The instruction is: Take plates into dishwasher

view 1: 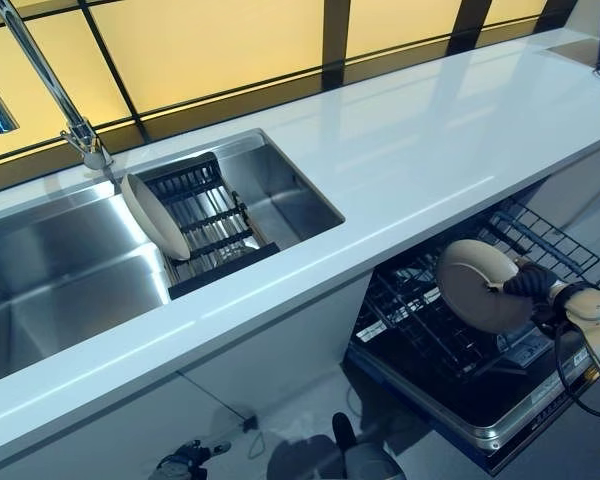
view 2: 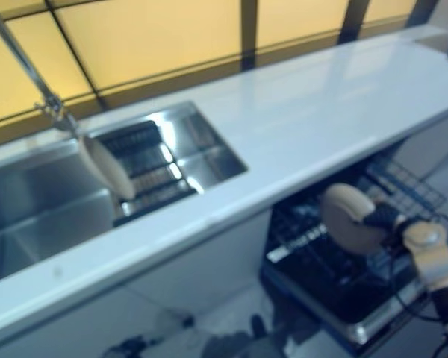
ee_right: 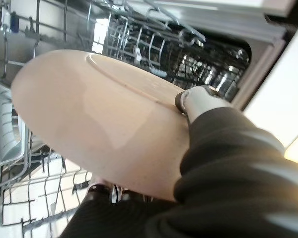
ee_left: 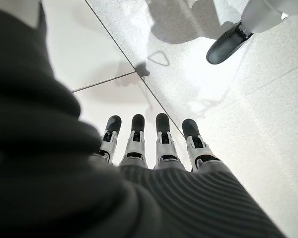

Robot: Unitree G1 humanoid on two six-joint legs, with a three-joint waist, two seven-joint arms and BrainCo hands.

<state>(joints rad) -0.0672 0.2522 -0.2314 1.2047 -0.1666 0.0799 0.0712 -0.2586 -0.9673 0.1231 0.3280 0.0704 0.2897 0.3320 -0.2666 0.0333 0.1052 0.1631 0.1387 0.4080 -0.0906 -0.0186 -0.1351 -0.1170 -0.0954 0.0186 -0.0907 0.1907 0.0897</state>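
At four o'clock below the bench (view 1: 400, 170), the right robot hand (view 1: 528, 283) pinches a plate (view 1: 477, 285) over the rack (view 1: 420, 330). Next, I judge, it must lower the plate edge-on between the tines.

Bright counter (view 1: 420, 140) glare; blurred right eye view

The robot's right arm reaches in from the lower right, its wrist bent inward and its right hand (view 1: 533, 283) clamped on the rim of a plate (view 1: 477, 285), thumb (ee_right: 196, 99) pressed over the edge, fingers curled beneath. The left hand (ee_left: 154, 144) hangs low at the robot's side, fingers straight and relaxed, pointing at the floor.
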